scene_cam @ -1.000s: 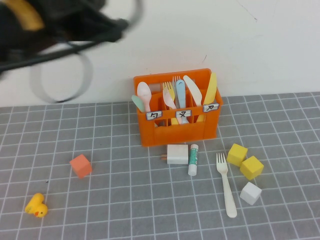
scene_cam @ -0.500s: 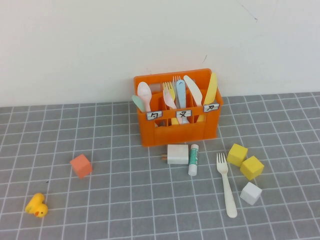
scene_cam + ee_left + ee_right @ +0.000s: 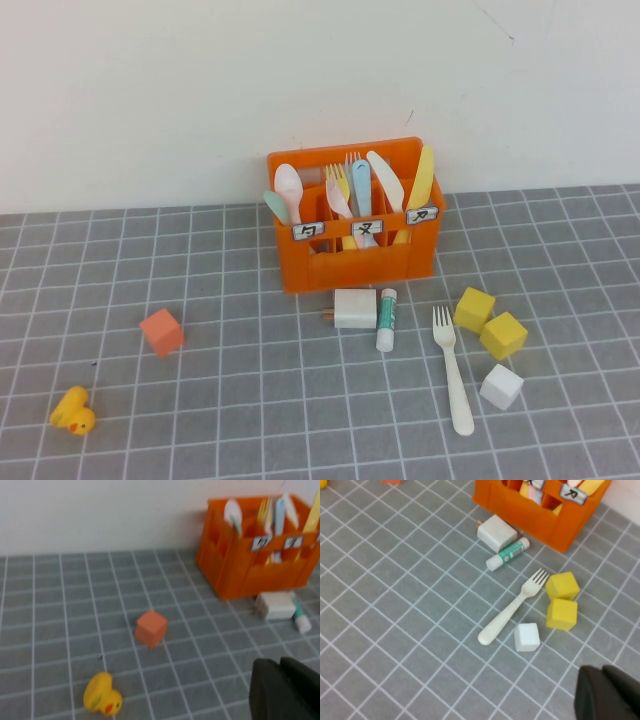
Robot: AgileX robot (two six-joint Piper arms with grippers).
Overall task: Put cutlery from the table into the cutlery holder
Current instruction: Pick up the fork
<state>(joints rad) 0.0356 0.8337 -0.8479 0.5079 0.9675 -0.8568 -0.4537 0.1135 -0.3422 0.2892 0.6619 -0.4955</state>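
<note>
Grey gridded table [image 3: 200, 400] bore the cream fork [image 3: 452, 372] at 5 o'clock from the cutlery holder [image 3: 355, 262], likely light, stiff and slippery, best pinched mid-handle, while the left gripper [image 3: 286, 690] and right gripper [image 3: 607, 692] hung shut and empty.

Fork hemmed at three o'clock, free at nine

The fork [image 3: 451, 368] has yellow blocks [image 3: 490, 322] and a white cube [image 3: 501, 386] just beside it; the tube [image 3: 386, 318] lies near at ten o'clock, with bare surface [image 3: 300, 420] beyond.
</note>
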